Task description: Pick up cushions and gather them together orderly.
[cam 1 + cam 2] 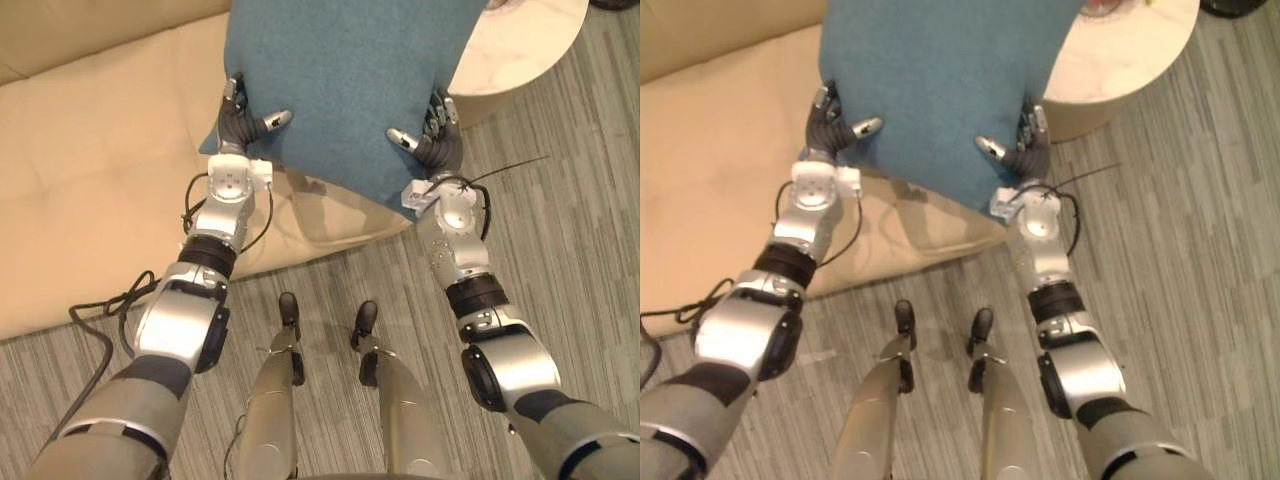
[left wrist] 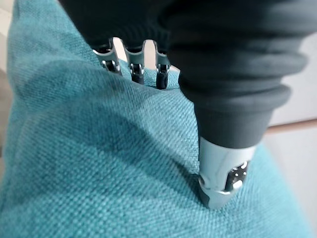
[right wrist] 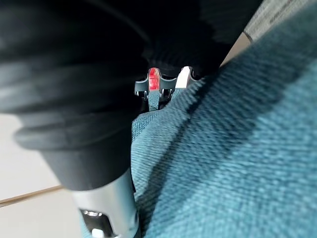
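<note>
A large teal cushion is held up in the air between both hands, above the front edge of the beige sofa. My left hand grips its left edge, thumb on the near face and fingers behind it. My right hand grips the right edge the same way. In the left wrist view the thumb presses into the teal cushion while the fingers curl over its edge. In the right wrist view the teal cushion sits pinched against the right hand.
The beige sofa seat stretches to the left and behind the cushion. A round white marble-topped table stands at the right, close to the cushion's right side. Grey striped carpet covers the floor in front and to the right.
</note>
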`<state>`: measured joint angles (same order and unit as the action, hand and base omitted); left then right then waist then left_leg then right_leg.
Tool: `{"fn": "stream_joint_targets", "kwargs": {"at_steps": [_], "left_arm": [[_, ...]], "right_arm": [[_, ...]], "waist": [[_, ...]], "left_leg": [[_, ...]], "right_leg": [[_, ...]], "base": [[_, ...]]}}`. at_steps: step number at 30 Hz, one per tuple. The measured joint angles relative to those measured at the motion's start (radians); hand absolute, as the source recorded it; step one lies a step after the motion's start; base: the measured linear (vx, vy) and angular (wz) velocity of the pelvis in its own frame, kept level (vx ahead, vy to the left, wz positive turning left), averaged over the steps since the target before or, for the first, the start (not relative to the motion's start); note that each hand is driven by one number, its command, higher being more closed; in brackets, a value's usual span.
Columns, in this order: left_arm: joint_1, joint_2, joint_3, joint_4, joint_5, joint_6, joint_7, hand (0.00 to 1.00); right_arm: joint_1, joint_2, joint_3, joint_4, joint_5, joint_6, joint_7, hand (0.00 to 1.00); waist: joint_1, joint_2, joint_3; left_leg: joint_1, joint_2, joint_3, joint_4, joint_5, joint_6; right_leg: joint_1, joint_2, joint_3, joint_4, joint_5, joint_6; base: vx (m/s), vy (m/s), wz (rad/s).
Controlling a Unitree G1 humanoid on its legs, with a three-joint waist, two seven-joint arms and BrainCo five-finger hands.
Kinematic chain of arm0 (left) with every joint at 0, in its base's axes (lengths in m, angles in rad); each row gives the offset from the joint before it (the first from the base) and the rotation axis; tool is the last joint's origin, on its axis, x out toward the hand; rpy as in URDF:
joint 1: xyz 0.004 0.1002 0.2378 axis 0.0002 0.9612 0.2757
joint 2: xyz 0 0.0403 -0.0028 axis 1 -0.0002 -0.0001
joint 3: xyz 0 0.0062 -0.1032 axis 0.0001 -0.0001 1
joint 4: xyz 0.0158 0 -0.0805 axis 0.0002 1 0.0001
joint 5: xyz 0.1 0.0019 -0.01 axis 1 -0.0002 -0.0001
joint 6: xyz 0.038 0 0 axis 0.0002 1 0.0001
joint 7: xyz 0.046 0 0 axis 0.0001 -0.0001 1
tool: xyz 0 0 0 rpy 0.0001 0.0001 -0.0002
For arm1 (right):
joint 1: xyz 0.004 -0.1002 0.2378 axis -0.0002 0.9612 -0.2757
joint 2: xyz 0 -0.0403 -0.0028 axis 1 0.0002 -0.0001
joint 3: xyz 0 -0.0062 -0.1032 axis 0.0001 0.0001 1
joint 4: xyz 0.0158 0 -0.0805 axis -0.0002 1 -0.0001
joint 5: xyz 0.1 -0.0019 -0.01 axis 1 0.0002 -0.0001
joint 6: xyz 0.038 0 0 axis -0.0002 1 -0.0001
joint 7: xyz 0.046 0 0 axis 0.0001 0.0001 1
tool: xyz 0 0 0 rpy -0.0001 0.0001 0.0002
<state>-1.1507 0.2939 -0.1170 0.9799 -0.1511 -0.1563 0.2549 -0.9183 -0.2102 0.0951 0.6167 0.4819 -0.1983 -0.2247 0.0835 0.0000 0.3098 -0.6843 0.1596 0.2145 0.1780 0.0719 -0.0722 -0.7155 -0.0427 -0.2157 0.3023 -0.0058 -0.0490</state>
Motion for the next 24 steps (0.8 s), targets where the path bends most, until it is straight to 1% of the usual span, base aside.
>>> {"fn": "stream_joint_targets", "kwargs": {"at_steps": [1, 3, 4, 7, 8, 11, 14, 17, 19, 22, 24], "left_arm": [[-0.008, -0.001, 0.000, 0.007, 0.006, 0.002, 0.001, 1.00], [-0.031, 0.001, 0.000, 0.016, 0.035, 0.017, 0.006, 1.00], [-0.043, 0.007, 0.001, 0.016, 0.052, 0.019, 0.012, 1.00], [-0.072, 0.028, 0.001, 0.015, 0.106, 0.021, 0.028, 1.00], [-0.079, 0.031, 0.001, 0.011, 0.112, 0.021, 0.030, 1.00], [-0.085, 0.031, 0.001, -0.007, 0.111, 0.019, 0.032, 1.00], [-0.084, 0.030, 0.001, -0.037, 0.099, 0.016, 0.035, 1.00], [-0.080, 0.018, 0.000, -0.085, 0.037, 0.015, 0.050, 1.00], [-0.037, 0.002, -0.001, -0.161, 0.008, 0.014, 0.066, 1.00], [0.064, -0.035, -0.020, -0.292, -0.013, 0.009, 0.096, 1.00], [0.139, -0.055, -0.036, -0.376, -0.029, 0.008, 0.114, 1.00]], "right_arm": [[0.000, 0.001, 0.000, -0.001, 0.001, -0.001, 0.000, 1.00], [-0.005, 0.003, 0.000, -0.008, 0.011, -0.003, 0.000, 1.00], [-0.009, 0.006, 0.000, -0.014, 0.034, -0.011, -0.003, 1.00], [-0.026, 0.001, -0.003, -0.021, 0.070, -0.031, -0.012, 1.00], [-0.024, 0.001, -0.007, -0.030, 0.078, -0.035, -0.012, 1.00], [-0.022, 0.002, -0.014, -0.059, 0.116, -0.041, -0.013, 1.00], [-0.021, 0.009, -0.015, -0.080, 0.129, -0.047, -0.013, 1.00], [-0.018, 0.019, -0.015, -0.092, 0.129, -0.048, -0.013, 1.00], [0.016, 0.034, -0.015, -0.104, 0.128, -0.048, -0.015, 1.00], [0.132, 0.061, -0.017, -0.193, 0.117, -0.049, -0.032, 1.00], [0.209, 0.069, -0.018, -0.257, 0.104, -0.050, -0.046, 1.00]], "waist": [[0.000, 0.000, 0.000], [-0.001, -0.004, 0.002], [0.000, -0.013, 0.007], [-0.001, -0.016, 0.009], [-0.001, -0.016, 0.009], [-0.002, -0.016, 0.011], [-0.002, -0.016, 0.011], [-0.002, -0.016, 0.012], [-0.002, -0.017, 0.017], [-0.004, -0.018, 0.018], [-0.011, -0.018, 0.018]], "left_leg": [[-0.004, 0.004, 0.003, 0.005, 0.000, 0.000], [-0.017, 0.018, 0.011, 0.013, 0.000, 0.000], [-0.025, 0.022, 0.013, 0.017, -0.001, 0.000], [-0.059, 0.035, 0.032, 0.016, -0.003, 0.008], [-0.066, 0.037, 0.042, 0.016, 0.004, 0.008], [-0.066, 0.037, 0.042, 0.017, 0.010, 0.007], [-0.065, 0.036, 0.042, 0.016, 0.015, 0.007], [-0.055, 0.034, 0.043, 0.016, 0.016, 0.006], [-0.019, 0.033, 0.048, 0.011, 0.016, 0.006], [0.046, 0.024, 0.048, -0.009, 0.015, 0.007], [0.084, 0.007, 0.047, -0.024, 0.015, 0.007]], "right_leg": [[0.000, 0.003, 0.000, -0.005, 0.003, -0.001], [-0.001, 0.016, 0.003, -0.024, 0.021, 0.012], [-0.002, 0.022, 0.008, -0.035, 0.026, 0.004], [-0.027, 0.029, 0.011, -0.061, 0.045, 0.001], [-0.033, 0.029, 0.011, -0.065, 0.050, -0.005], [-0.033, 0.029, 0.011, -0.065, 0.052, -0.006], [-0.032, 0.028, 0.011, -0.065, 0.052, -0.006], [-0.026, 0.026, 0.011, -0.060, 0.052, -0.006], [0.008, 0.025, 0.011, -0.059, 0.049, -0.002], [0.053, 0.016, 0.012, -0.030, 0.023, 0.023], [0.073, -0.003, 0.011, 0.007, -0.013, 0.016]], "base": [[0.03, -0.027, -0.09], [0.02, -0.026, -0.08], [0.01, -0.021, -0.07], [0.00, -0.013, -0.05], [0.00, 0.000, 0.00], [0.05, -0.003, 0.02], [0.06, -0.009, 0.01], [0.06, -0.011, 0.00], [0.07, -0.015, 0.02], [0.08, -0.015, 0.12], [0.08, -0.015, 0.22]]}}
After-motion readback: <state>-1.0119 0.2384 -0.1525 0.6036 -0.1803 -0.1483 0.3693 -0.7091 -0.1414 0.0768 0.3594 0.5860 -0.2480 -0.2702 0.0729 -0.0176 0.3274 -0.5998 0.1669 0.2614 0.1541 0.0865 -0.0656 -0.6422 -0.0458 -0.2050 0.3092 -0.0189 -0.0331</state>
